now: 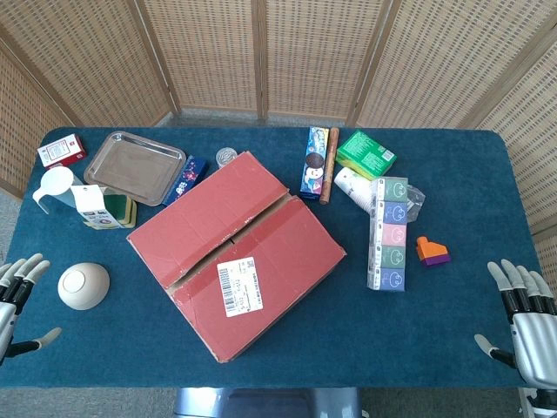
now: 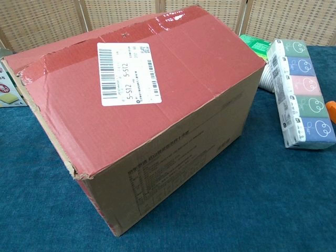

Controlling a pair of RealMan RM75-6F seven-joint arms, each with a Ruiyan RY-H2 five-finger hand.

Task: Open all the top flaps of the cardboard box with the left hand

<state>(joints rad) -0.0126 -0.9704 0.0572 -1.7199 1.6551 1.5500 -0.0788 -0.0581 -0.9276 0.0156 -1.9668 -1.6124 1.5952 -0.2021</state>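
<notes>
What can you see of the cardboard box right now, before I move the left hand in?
The cardboard box stands mid-table on the blue cloth, turned at an angle. Its top flaps are red-brown, lie shut and flat, and meet along a central seam. A white barcode label sits on the nearer flap. The side walls are plain brown with faint print, and the near-left corner is frayed. Nothing touches it; both hands stay clear.

Left hand, right hand: raised, fingers spread, empty.

Red-topped cardboard box sits mid-table, askew, flaps closed.
</notes>
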